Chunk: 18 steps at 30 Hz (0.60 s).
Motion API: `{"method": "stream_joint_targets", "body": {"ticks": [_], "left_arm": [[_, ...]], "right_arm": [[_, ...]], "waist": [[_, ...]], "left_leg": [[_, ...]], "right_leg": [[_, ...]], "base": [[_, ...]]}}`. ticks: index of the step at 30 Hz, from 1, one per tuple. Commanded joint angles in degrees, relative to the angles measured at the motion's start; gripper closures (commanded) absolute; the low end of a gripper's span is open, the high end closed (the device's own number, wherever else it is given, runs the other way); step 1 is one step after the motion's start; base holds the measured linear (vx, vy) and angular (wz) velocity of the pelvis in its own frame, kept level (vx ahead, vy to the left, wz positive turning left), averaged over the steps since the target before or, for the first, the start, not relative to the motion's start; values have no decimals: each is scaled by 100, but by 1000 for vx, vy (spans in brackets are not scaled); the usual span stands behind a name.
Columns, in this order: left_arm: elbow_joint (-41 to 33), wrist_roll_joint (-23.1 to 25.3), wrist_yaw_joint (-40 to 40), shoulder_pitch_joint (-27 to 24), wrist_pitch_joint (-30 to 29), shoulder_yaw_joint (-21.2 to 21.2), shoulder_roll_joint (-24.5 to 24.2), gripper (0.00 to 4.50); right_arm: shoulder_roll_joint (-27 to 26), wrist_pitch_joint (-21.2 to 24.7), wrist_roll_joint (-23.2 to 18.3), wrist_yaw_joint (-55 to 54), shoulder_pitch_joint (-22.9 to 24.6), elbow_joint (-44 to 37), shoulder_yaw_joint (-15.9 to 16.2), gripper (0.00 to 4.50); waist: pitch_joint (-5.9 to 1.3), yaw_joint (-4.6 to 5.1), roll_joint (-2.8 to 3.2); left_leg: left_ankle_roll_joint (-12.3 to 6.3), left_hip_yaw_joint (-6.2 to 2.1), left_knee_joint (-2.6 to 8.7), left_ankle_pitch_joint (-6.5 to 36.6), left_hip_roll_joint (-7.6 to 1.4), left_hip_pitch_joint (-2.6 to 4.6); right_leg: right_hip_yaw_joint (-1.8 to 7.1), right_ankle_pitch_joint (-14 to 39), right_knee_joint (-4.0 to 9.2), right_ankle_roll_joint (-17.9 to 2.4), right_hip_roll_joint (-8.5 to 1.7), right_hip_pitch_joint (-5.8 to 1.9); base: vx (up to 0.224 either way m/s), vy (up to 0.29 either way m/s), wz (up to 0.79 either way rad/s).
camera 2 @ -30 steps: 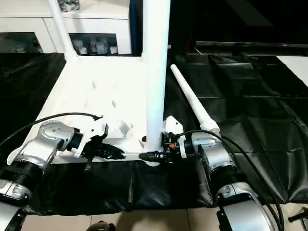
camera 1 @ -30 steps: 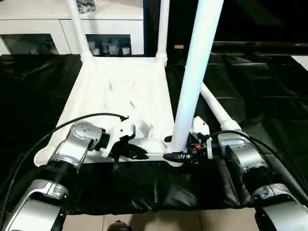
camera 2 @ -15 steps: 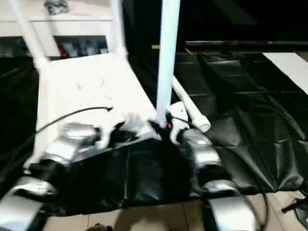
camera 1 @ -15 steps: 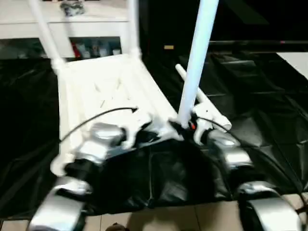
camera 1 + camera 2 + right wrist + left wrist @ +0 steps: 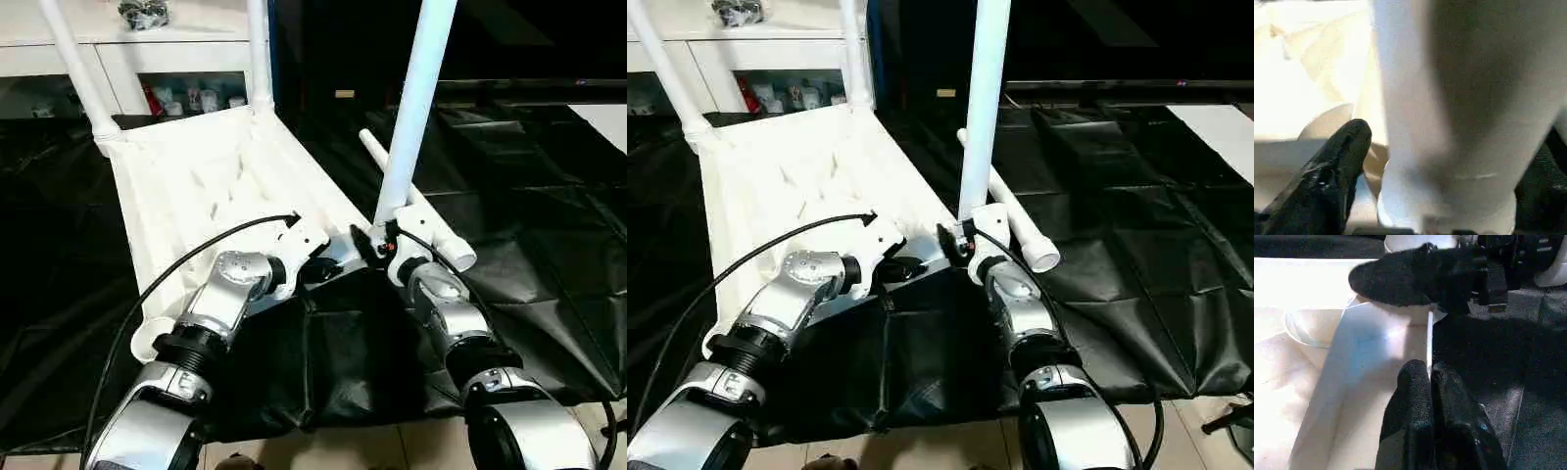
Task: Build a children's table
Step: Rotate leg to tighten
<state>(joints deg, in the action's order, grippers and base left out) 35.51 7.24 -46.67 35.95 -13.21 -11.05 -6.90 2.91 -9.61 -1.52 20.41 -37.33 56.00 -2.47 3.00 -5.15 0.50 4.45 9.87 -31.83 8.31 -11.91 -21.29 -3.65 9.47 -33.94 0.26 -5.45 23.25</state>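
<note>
Three legs stand in the upturned children's table at 11 o'clock; a fourth leg lies loose at 2 o'clock. Left gripper is shut on the rim, pinching it; right gripper flanks the near leg, grip unclear. Next I expect fetching the loose leg.

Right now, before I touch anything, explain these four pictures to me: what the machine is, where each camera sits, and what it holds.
A humanoid robot with two silver arms. Two pictures look down from its head, two along its wrists. A white children's table lies upside down on a black sheet, three legs up; a fourth leg lies beside it. The left tool is shut at the table's near edge; the right tool is at the base of the near leg.
</note>
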Motion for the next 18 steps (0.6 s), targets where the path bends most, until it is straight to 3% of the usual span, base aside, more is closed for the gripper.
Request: {"method": "stream_joint_targets", "body": {"ticks": [1, 5, 8, 10, 11, 12, 13, 14, 15, 18], "left_arm": [[-144, -54, 108, -18, 117, -122, 142, 450], [-86, -3, 120, -83, 204, -154, 82, 450], [-61, -7, 133, -105, 226, -148, 79, 450], [-43, -23, 142, -130, 244, -146, 72, 450], [-34, -47, 124, -142, 271, -160, 60, 450], [-27, -45, 127, -140, 285, -163, 57, 450], [1, -38, 139, -134, 337, -175, 45, 450], [18, -38, 153, -124, 392, -170, 46, 450], [22, -146, 183, -83, 425, -52, 93, 450], [-149, -397, -13, -69, 356, 80, 121, 422]], "right_arm": [[-144, -22, 32, 578, 102, -356, 374, 38], [307, 203, -292, 1209, 469, -1300, 281, 38], [455, 356, -451, 1432, 609, -1665, 227, 38], [709, 642, -697, 1814, 822, -2247, 200, 38], [1002, 983, -964, 2274, 1057, -2894, 222, 38], [1040, 1029, -993, 2335, 1084, -2964, 230, 38], [1185, 1207, -1105, 2571, 1190, -3232, 259, 38], [1306, 1320, -1148, 2745, 1267, -3409, 291, 38], [1604, 1579, -1159, 3072, 1399, -3661, 367, 38], [1873, 1774, -1080, 3270, 1489, -3797, 430, 33]], "waist": [[-366, -9, -37], [-376, -44, -59], [-374, -52, -66], [-344, -38, -62], [-349, -59, -70], [-366, -114, -73], [-363, -89, -83], [-359, -95, -93], [-355, -90, -134], [-356, -134, -134]], "left_leg": [[-101, 7, 368, 2133, -74, 58], [-272, 23, 345, 1799, -69, 25], [-305, 24, 341, 1808, -73, 31], [-258, 22, 358, 1910, -62, 40], [-285, 21, 350, 1926, -66, 59], [-327, 34, 335, 1941, -97, 104], [-340, 38, 334, 1929, -90, 94], [-338, 21, 348, 1800, -69, 17], [-342, 29, 344, 1785, -71, 13], [-364, 36, 320, 1659, -66, 14]], "right_leg": [[171, 1941, 473, -1041, -230, -232], [178, 1560, 438, -1052, -214, -273], [179, 1681, 454, -1018, -229, -268], [171, 1962, 501, -938, -206, -264], [173, 1956, 505, -903, -190, -269], [198, 1856, 502, -903, -205, -234], [200, 1797, 493, -938, -192, -231], [176, 1824, 479, -904, -202, -286], [180, 1883, 491, -873, -209, -282], [184, 2054, 501, -832, -236, -278]], "base": [[0, 0, 0], [0, 0, 0], [0, 0, 0], [0, 0, 0], [0, 0, 0], [0, 0, 0], [0, 0, 0], [0, 0, 0], [0, 0, 0], [0, 0, 0]]}}
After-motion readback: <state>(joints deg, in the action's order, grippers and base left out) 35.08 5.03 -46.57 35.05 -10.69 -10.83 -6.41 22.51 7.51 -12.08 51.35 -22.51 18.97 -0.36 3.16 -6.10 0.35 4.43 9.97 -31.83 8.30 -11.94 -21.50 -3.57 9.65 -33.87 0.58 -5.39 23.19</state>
